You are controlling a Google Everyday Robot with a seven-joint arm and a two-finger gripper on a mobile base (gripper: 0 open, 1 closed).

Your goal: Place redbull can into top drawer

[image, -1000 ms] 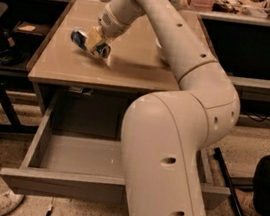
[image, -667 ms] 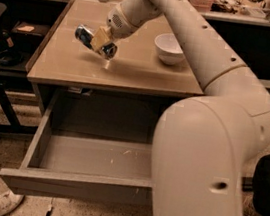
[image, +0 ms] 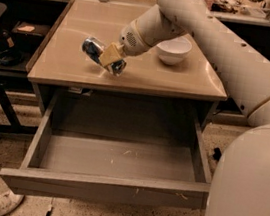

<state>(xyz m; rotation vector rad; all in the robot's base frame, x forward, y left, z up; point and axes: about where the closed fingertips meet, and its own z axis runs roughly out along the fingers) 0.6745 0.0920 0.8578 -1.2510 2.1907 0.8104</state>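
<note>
gripper: my gripper [image: 111,57] hangs over the front part of the table [image: 69,72], off to the side of the white bowl [image: 173,49], with its tan fingers clamped across the middle of the redbull can [image: 91,48].
arm: my arm [image: 221,37] reaches in from the right of the camera view, passing above and behind the bowl.
can, where: held in my grip above the tabletop, just behind the table's front edge. it looks clear of the wood, though i cannot tell that for sure.
can, long axis: nearly on its side and tilted. the blue end points up and toward the left of the camera view, and the other end dips toward the table's front edge.
can against gripper: my fingers cross it roughly square to its length, and a stub of can shows on either side of them.
top drawer [image: 117,158]: pulled open under the table's front, nothing lying in it, pale scuffs on the grey floor.
relation that matters: the drawer lies lower than the can and nearer the camera, past the table's front edge. across the drawer's width the can sits over the left-middle part, inside both side walls.
step, as i judge it: the grasp is made and the can is not yet in the drawer.
next move calls for: out past the table edge first, then down to the drawer floor.
risk: going down too soon could knock the dipped end on the table edge.
bowl: well apart from that path.
</note>
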